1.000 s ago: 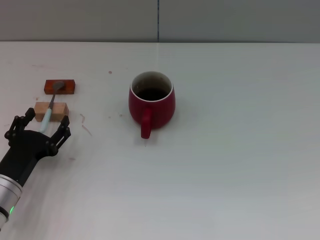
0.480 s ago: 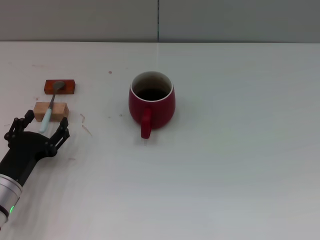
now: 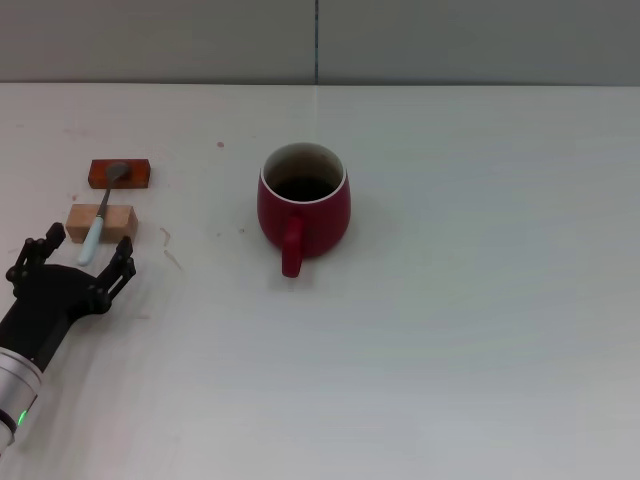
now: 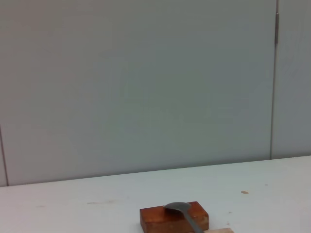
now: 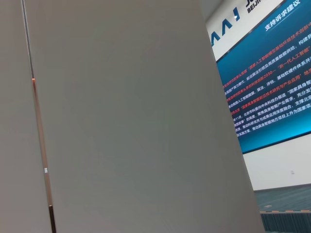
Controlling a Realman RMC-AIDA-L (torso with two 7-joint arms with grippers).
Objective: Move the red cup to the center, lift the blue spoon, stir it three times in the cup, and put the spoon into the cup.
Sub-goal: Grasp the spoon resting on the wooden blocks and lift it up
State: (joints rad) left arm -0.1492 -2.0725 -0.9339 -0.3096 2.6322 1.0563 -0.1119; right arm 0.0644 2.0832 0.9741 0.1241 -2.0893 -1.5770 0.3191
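The red cup (image 3: 303, 205) stands upright near the middle of the white table, its handle toward me, its inside dark. The blue spoon (image 3: 100, 215) lies at the far left across two blocks, its grey bowl on the red-orange block (image 3: 120, 174) and its pale handle on the tan block (image 3: 101, 219). My left gripper (image 3: 80, 260) is open and empty just in front of the spoon's handle end, fingers spread to either side. In the left wrist view the spoon's bowl (image 4: 178, 208) rests on the red-orange block (image 4: 160, 219). My right gripper is out of view.
The white table (image 3: 450, 330) runs to a grey wall at the back. A few small specks mark the table left of the cup. The right wrist view shows only a wall panel and a distant blue screen.
My left gripper has drawn back a little from the tan block, toward me and slightly left. The cup and spoon have not moved.
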